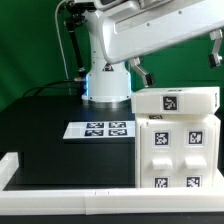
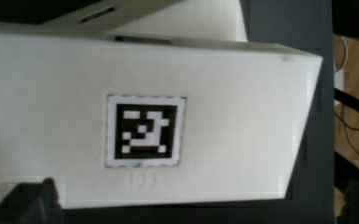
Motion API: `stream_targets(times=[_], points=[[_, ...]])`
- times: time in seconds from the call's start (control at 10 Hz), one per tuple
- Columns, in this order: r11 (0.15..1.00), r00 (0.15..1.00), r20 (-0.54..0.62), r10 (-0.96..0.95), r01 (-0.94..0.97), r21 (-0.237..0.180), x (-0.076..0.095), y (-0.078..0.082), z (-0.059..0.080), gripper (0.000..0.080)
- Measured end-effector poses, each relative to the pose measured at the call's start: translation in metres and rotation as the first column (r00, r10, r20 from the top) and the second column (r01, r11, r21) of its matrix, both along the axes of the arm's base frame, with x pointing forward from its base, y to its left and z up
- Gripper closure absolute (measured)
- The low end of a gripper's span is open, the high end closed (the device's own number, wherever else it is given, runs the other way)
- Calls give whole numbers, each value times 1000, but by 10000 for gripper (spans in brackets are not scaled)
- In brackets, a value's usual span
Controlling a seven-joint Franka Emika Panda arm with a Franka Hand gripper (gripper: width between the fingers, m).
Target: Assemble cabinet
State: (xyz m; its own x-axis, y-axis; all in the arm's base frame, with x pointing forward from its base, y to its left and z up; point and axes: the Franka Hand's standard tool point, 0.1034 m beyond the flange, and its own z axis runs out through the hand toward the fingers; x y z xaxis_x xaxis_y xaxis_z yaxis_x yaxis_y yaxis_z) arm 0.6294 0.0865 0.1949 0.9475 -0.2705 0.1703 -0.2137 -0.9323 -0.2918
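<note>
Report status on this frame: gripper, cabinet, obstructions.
Gripper hovers over cabinet top, wide open. Cabinet stands at the exterior view's right, no grip seen. Nothing visible between them; marker board lies apart.

My arm rises from its white base at the back of the tabletop. It goes up in a short upright column, then folds over. A thick white link reaches across the top of the exterior view toward that view's right. A dark piece hangs below the link just beside the column, and another shows at the right edge. I can't say which joint either one is. In the wrist view I get only one dark finger of the end effector, blurred in a corner. The jaws stand wide apart.
</note>
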Motion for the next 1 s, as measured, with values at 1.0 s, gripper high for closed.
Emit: stream_targets(times=[1.0], points=[[565, 609, -60, 791, -765, -310, -10, 9, -19, 2]])
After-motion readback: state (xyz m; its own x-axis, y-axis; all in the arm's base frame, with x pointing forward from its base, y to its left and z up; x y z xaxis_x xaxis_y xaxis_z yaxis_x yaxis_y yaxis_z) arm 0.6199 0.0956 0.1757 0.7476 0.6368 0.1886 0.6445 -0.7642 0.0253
